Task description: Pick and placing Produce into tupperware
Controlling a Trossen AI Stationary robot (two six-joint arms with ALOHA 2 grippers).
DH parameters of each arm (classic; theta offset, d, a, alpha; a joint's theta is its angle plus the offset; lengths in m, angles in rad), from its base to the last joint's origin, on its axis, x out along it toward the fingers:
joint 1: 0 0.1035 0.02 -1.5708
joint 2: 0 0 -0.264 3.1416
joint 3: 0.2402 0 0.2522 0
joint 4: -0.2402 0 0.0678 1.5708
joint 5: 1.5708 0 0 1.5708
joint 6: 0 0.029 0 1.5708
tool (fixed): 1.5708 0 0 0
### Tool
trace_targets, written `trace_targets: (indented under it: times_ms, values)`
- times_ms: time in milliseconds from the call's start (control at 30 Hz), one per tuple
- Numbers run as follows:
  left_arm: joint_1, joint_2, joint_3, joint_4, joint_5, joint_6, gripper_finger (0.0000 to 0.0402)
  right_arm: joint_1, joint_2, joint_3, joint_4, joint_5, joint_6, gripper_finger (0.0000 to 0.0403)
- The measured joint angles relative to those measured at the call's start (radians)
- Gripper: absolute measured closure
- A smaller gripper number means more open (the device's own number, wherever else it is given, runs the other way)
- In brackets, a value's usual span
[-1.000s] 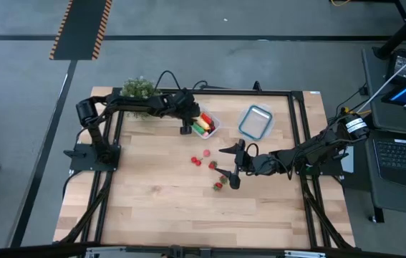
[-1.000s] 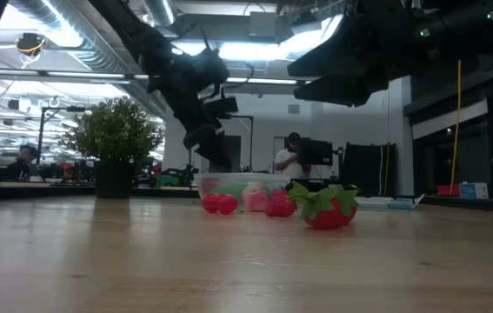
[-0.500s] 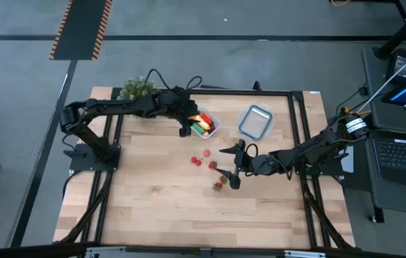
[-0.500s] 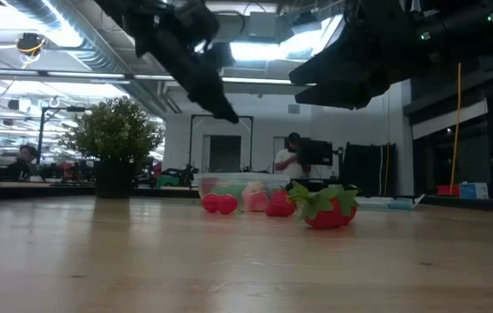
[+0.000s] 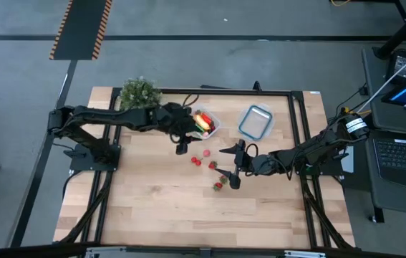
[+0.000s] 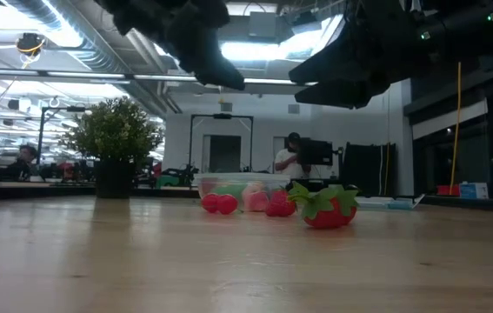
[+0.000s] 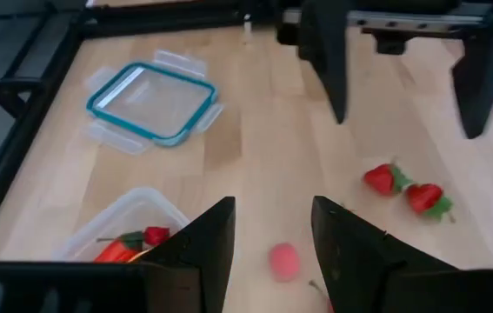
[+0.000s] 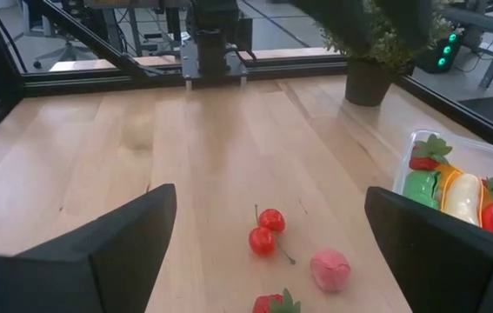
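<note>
Hovering arm: the left gripper [image 5: 182, 147] hangs above the bench [image 5: 152, 208], just beside the tupperware [image 5: 210, 131] on the side toward the loose fruit.
Left fingers: apart by a modest gap and empty, as the left wrist view shows bare wood and a pink piece [image 7: 284, 260] between them.
Nearest target: that pink piece lies on the bench just ahead of the left fingers [image 7: 203, 243], nearly in line with their gap, so a long drop forward looks needed, I judge.
Other loose produce: a pair of cherries [image 8: 266, 231] near the pink piece, and strawberries [image 7: 407, 187] farther out, close under the right arm.
Right gripper [image 5: 234, 170]: poised over the strawberries, its fingers spread wide with nothing held.
Nearer arm: left for the pink piece and cherries, right for the strawberries.
Tupperware contents: already holds red, green and yellow pieces [image 8: 450, 187]; it stands at the far side of the bench, near the blue-rimmed lid [image 5: 255, 121].
Long axis: the pink piece is roundish, so approach angle likely matters little.
</note>
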State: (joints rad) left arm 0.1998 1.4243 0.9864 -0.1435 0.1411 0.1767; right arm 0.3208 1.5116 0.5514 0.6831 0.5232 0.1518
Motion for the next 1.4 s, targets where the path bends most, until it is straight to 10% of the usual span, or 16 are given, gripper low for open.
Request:
trace_targets:
  times_ms: [467,933,1400]
  values:
    - [-0.173,-0.185,-0.372,0.519,-0.061,-0.107,0.0254,0.0,0.0,0.0,0.012,0.0,0.027,0.0029]
    - [-0.346,-0.287,-0.502,0.593,-0.349,-0.122,0.0252,0.0,0.0,0.0,0.032,0.0,0.049,0.0029]
    - [-0.423,-0.303,-0.525,0.604,-0.365,-0.175,0.0249,0.0,0.0,0.007,0.039,-0.023,0.019,0.0029]
